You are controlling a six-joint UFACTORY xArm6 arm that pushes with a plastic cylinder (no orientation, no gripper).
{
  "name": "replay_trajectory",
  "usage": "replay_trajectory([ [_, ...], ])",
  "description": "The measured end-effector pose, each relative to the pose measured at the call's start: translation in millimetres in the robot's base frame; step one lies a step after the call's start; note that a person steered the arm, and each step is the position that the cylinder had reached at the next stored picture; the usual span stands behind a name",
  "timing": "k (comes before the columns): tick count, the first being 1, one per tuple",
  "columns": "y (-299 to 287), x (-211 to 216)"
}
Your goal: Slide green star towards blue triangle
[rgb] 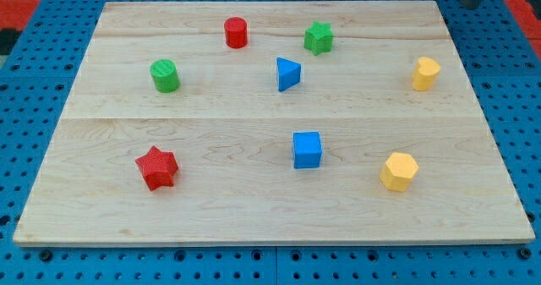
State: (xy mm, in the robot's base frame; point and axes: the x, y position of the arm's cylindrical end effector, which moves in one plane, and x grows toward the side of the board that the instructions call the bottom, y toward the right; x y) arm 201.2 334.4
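The rod enters at the view's top right corner, where only a short dark length shows; my tip (pixel 473 5) appears to end there, beyond the board's far right corner and over the blue pegboard (pixel 507 82), though the very end is hard to make out. It carries no claw, so there is nothing to open or close, and it touches no block. The green star (pixel 319 37) lies well to the left of my tip, near the board's top edge. The blue triangle (pixel 287 73) sits just below and left of the star, close but apart. Further left of my tip are the red cylinder (pixel 236 32) and the green cylinder (pixel 165 75). Nearest my tip, below and slightly left, stands a yellow block (pixel 425 73). Far below are the yellow hexagon block (pixel 399 171), the blue cube (pixel 307 149) and the red star (pixel 156 167). All blocks rest on a pale wooden board (pixel 211 217).
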Motion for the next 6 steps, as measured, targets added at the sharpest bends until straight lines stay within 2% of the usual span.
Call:
replay_trajectory([
  [1, -53.6, 27.0],
  [3, -148.7, 36.4],
  [5, -250.3, 64.6],
  [6, -250.9, 90.8],
])
